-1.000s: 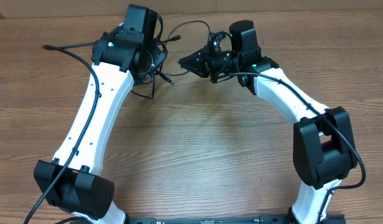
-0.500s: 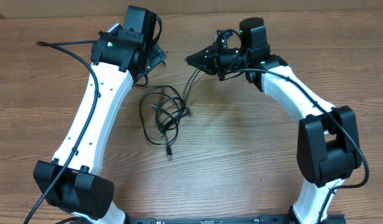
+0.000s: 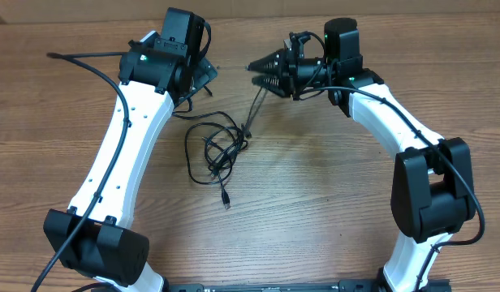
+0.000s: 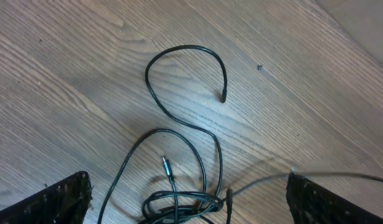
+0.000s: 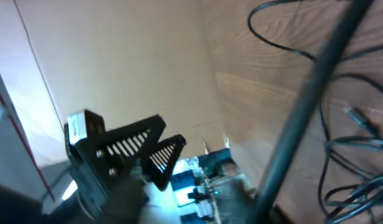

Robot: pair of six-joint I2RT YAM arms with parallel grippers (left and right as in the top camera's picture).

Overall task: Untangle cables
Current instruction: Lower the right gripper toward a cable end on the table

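Nearest the base, a free plug end (image 3: 226, 199) trails from the cables (image 3: 211, 150), which lie in a loose knot of overlapping loops on the table (image 3: 315, 203) between the arms. They are judged light, limp and thin, and likely to drag the whole knot along unless taken on a single clear strand or close behind a plug. Beyond, one strand (image 3: 252, 109) rises taut to the right gripper (image 3: 256, 73), whose fingers are opening to let it go, while the left gripper (image 4: 186, 186) hangs spread wide and empty at the knot's far side.

Wooden table (image 3: 315, 203) carries seemingly tangled black cables (image 3: 217, 150).
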